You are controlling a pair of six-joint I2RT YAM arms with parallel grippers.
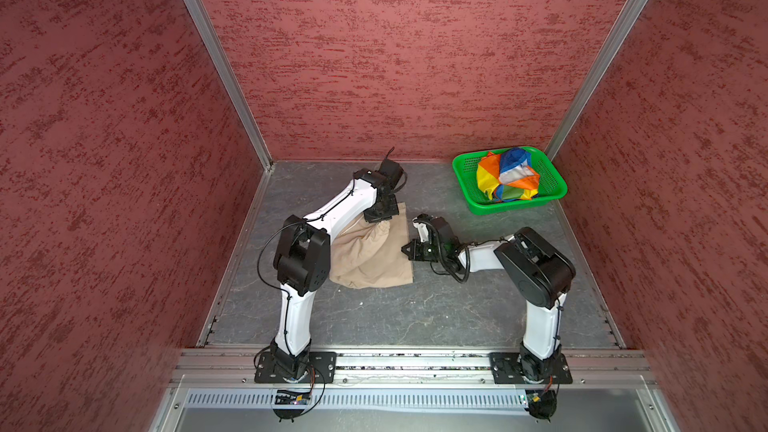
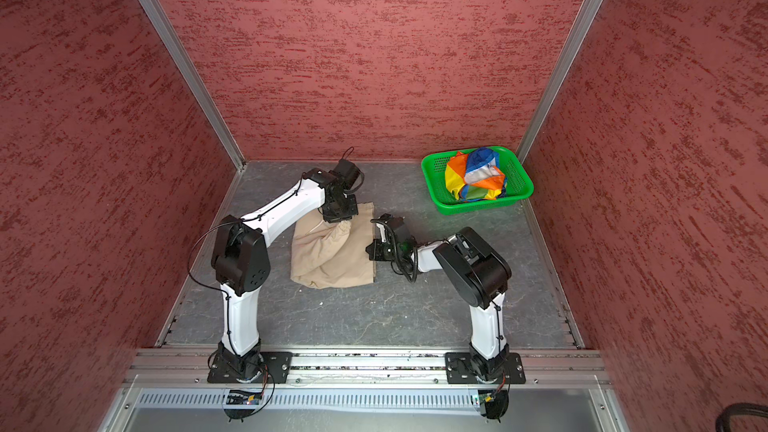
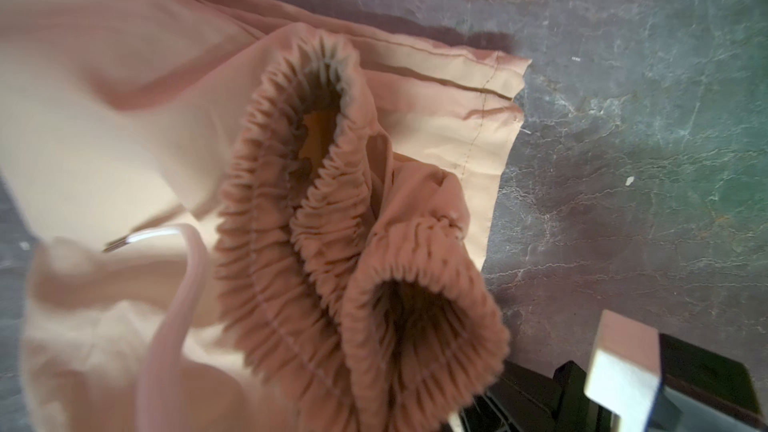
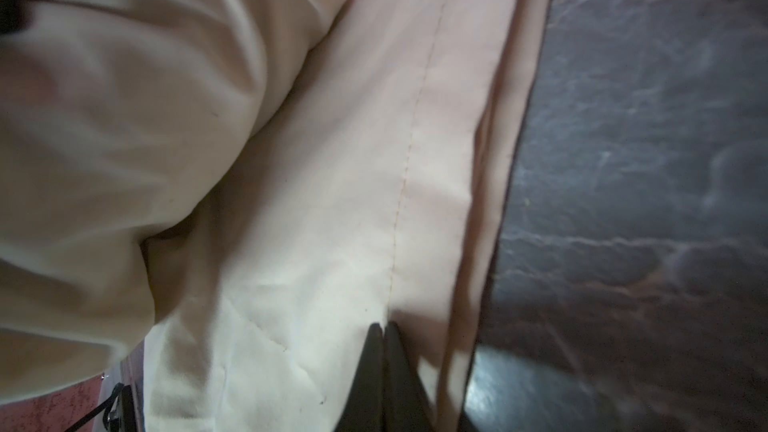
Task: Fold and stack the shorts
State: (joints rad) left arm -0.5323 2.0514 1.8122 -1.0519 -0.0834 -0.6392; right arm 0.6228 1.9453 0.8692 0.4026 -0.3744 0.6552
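The beige shorts (image 1: 370, 255) (image 2: 332, 255) lie crumpled at the middle of the grey table. My left gripper (image 1: 377, 221) (image 2: 340, 220) points down at their far edge, shut on the bunched elastic waistband (image 3: 291, 284), which hides its fingertips; a white drawstring (image 3: 153, 234) hangs beside it. My right gripper (image 1: 406, 249) (image 2: 369, 252) (image 4: 384, 326) is shut, its tips touching the beige cloth next to the stitched hem (image 4: 407, 151) at the shorts' right edge. The rainbow-striped shorts (image 1: 507, 176) (image 2: 476, 178) sit balled up in the basket.
A green perforated basket (image 1: 515, 206) (image 2: 482, 208) stands at the back right corner. Red textured walls close in the table on three sides. A metal rail (image 1: 415, 361) carrying both arm bases runs along the front edge.
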